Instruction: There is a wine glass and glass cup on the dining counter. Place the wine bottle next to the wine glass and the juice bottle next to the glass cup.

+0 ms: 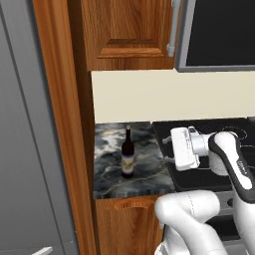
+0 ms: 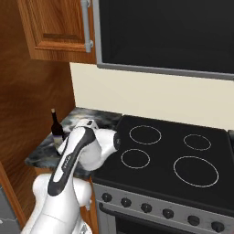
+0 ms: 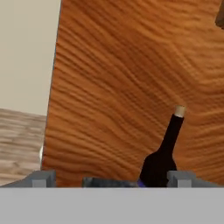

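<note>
Wine bottle (image 1: 128, 158) stands upright on a small marbled counter (image 1: 109, 169), between a tall wooden side panel (image 1: 60, 124) on the left and a black stove (image 2: 169, 155) on the right. Bottle is dark with a tan top and pale label, near the middle of the counter, nothing touching it. Arm reaches left over the stove's near left corner; gripper (image 1: 168, 150) points toward the bottle, just right of it and apart. Fingers (image 3: 43, 178) are spread wide, holding nothing; in the hand view the bottle (image 3: 162, 155) sits low between the two tips, closer to the right one, with the wood panel behind. Wood cabinet (image 1: 127, 32) with a metal handle hangs above; cream wall (image 1: 164, 97) behind the counter.
</note>
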